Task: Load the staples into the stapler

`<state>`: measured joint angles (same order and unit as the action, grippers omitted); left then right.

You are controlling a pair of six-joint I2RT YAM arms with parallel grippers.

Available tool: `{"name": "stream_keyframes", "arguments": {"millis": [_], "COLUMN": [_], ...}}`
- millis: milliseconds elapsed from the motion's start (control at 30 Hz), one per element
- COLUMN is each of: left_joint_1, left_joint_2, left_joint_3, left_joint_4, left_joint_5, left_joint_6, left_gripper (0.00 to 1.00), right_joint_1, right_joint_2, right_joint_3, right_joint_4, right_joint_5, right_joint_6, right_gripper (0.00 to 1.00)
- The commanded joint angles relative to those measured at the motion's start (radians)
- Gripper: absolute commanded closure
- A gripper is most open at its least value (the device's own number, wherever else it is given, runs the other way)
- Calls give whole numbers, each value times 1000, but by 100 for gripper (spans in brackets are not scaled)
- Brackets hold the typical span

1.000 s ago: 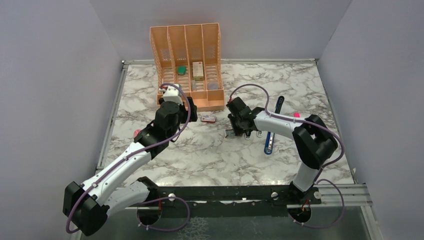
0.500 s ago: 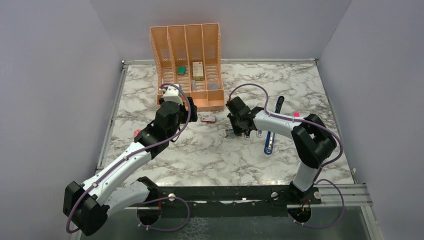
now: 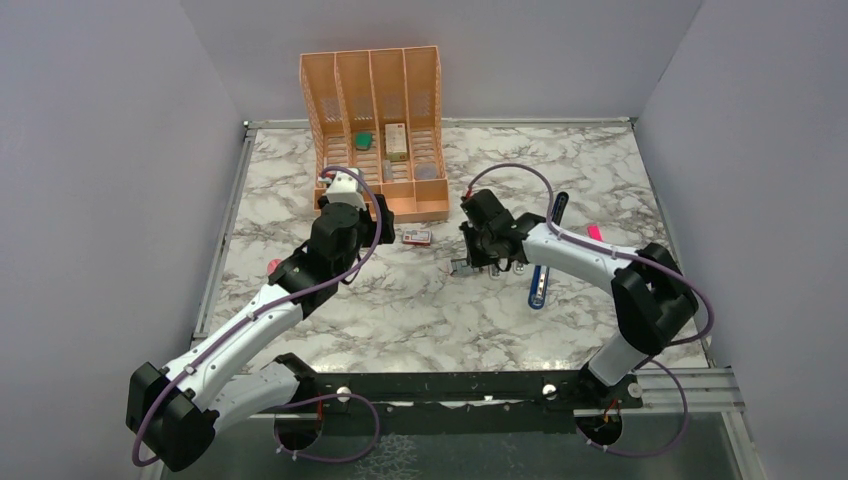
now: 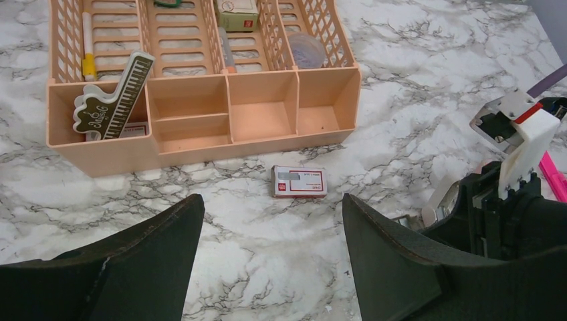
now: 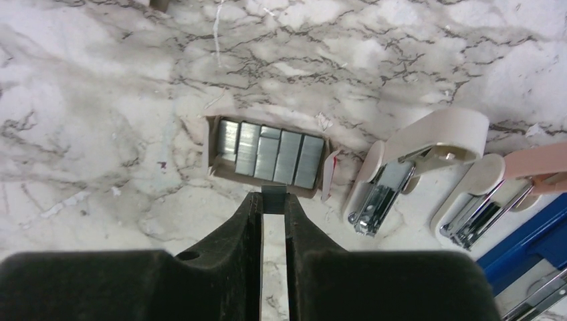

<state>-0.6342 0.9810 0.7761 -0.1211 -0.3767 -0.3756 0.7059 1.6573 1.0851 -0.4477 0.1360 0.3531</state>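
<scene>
The grey tray of staples [image 5: 267, 155] lies open on the marble, holding several strips side by side. My right gripper [image 5: 274, 195] hangs just on its near side, shut on one grey staple strip [image 5: 274, 190] pinched at the fingertips. In the top view this gripper [image 3: 487, 260] is next to the tray [image 3: 462, 267]. The blue stapler [image 3: 539, 286] lies opened just to the right, silver channel up, black end [image 3: 558, 208] far; its blue edge also shows in the right wrist view [image 5: 528, 244]. The red-and-white sleeve [image 4: 299, 181] lies ahead of my open, empty left gripper [image 4: 267, 234].
A small white clip-like tool [image 5: 428, 144] and a pinkish one [image 5: 508, 175] lie between the tray and the stapler. An orange desk organiser [image 3: 375, 130] stands at the back, its front wall [image 4: 200, 144] near the left gripper. A pink marker [image 3: 594, 232] lies beyond the stapler.
My right arm has shifted a little to the right, its elbow swinging outward, with the gripper staying by the tray. The left arm has not moved.
</scene>
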Motion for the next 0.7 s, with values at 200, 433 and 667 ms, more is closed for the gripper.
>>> {"name": "stream_keyframes", "arguments": {"millis": [200, 433, 667], "left_joint_1": [4, 4, 5], "left_joint_2": [-5, -5, -11], "left_joint_3": [-18, -18, -21], "left_joint_4": [21, 27, 22], "left_joint_5": [-13, -13, -24], "left_joint_6": [-20, -22, -23], "left_gripper": [23, 23, 23], "right_joint_1": [21, 44, 49], "right_joint_2": [-142, -135, -71], "right_joint_3": [-165, -218, -187], "right_joint_4": [-70, -125, -149], "right_joint_5": [-129, -88, -55], "right_joint_6": [168, 201, 198], "right_gripper": [84, 82, 82]}}
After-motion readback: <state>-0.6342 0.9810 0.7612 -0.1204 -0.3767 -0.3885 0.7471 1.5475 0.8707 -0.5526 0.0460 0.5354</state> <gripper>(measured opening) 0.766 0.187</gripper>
